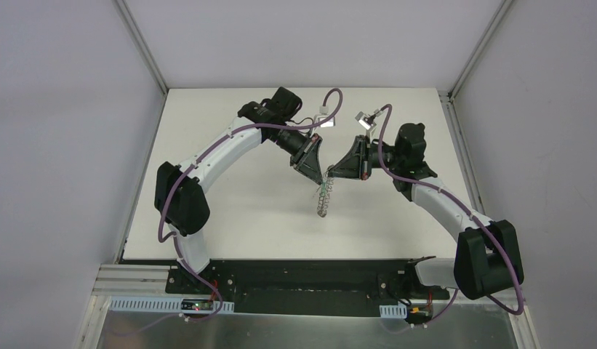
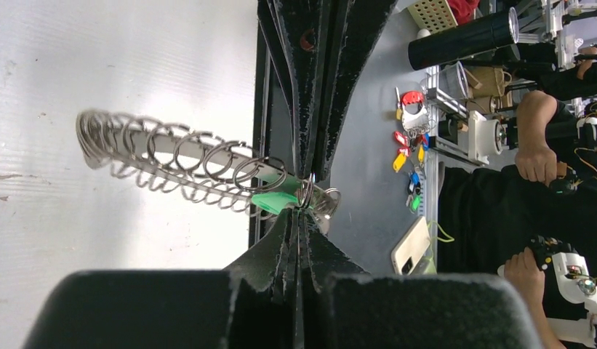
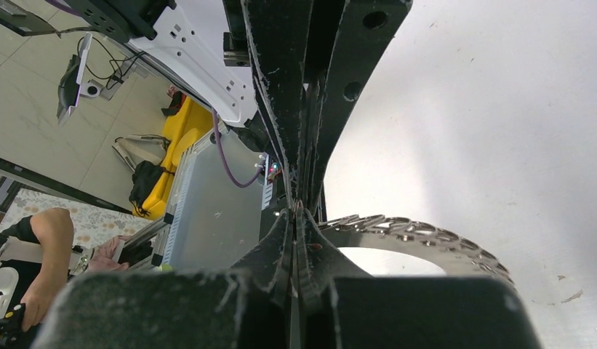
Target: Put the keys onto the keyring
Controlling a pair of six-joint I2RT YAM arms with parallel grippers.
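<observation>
The keyring (image 1: 323,201) hangs edge-on above the table from where the two grippers meet. In the left wrist view it runs as a row of wire loops (image 2: 186,156) toward my fingertips. The keys show as one green head (image 2: 275,201) lying against the ring's near end, beside the left gripper (image 2: 307,209). That gripper is shut, its tips pinching a small wire loop there. The right gripper (image 3: 298,212) is shut on the flat rim of the keyring (image 3: 419,236). Its black fingers (image 2: 313,109) come down from the top of the left wrist view.
The white table (image 1: 244,211) lies below the hanging ring. Black arm bases and a metal rail (image 1: 302,280) run along the near edge. Beyond the table, the left wrist view shows a shelf with coloured key tags (image 2: 406,145) and a phone (image 2: 411,246).
</observation>
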